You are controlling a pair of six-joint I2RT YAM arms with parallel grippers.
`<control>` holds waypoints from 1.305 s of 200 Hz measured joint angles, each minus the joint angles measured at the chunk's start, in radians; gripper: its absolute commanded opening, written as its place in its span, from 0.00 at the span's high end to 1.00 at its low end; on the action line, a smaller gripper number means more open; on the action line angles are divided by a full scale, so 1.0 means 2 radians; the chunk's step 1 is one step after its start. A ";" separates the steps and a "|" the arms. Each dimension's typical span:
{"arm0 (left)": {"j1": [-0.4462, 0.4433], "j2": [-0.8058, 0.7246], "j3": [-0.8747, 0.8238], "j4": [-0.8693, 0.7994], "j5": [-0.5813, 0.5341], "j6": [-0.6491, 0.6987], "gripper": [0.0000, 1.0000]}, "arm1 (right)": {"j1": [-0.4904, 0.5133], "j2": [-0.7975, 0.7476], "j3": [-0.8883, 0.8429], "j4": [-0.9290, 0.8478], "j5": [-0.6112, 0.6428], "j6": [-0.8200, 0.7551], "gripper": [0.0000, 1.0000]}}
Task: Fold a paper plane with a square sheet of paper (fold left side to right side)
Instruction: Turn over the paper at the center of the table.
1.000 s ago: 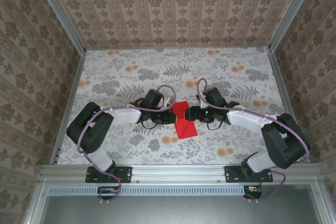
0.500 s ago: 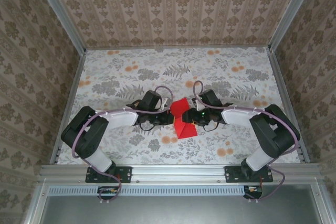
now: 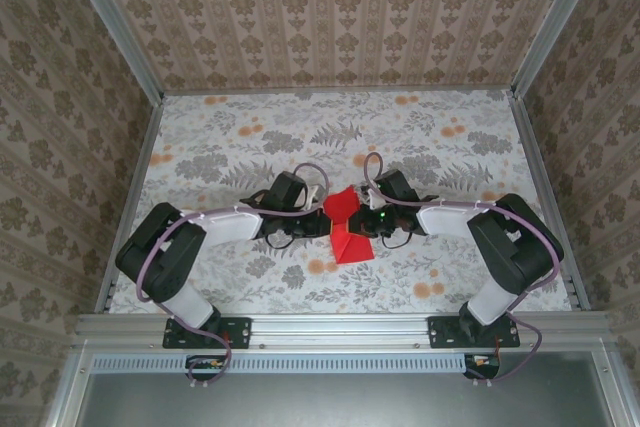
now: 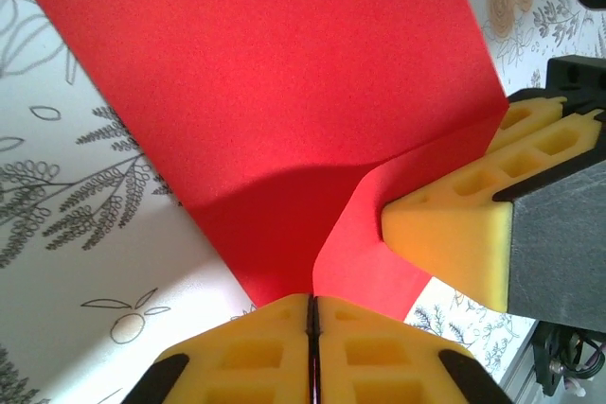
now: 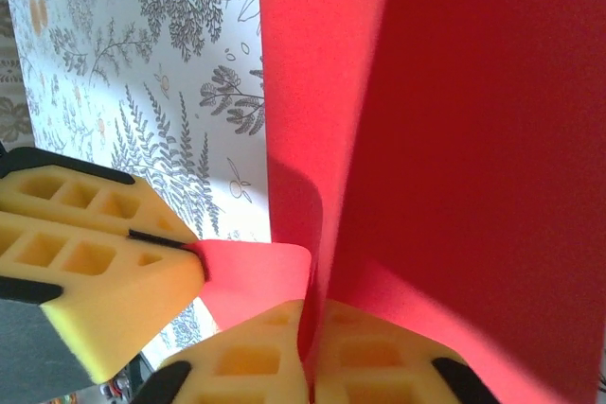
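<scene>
Red paper (image 3: 351, 237) sits mid-table on the flowered tablecloth (image 3: 250, 147), near the front edge. It is creased and drawn narrow at its middle, with its lower part lying flat. The left gripper (image 3: 322, 226) is right on its left side. In the left wrist view, its yellow pads (image 4: 246, 361) are pressed together, with the paper's edge running into the seam. The right gripper (image 3: 362, 223) meets it from the other side, and its pads (image 5: 379, 357) are clamped shut on a raised flap of the sheet. The left arm (image 3: 225, 222) and right arm (image 3: 460, 217) mirror each other. Their elbows are out wide, their forearms low and nearly level, and their wrists face nose to nose across the paper.
</scene>
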 measured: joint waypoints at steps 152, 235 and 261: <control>0.106 -0.275 -0.029 0.088 0.020 -0.023 0.00 | -0.091 -0.166 0.026 0.067 -0.090 -0.039 0.96; 0.094 -0.254 0.026 0.196 0.111 -0.060 0.04 | -0.076 -0.196 0.099 0.157 -0.150 -0.001 0.95; 0.078 -0.247 0.046 0.204 0.124 -0.059 0.08 | -0.061 -0.196 0.118 0.166 -0.156 0.003 0.95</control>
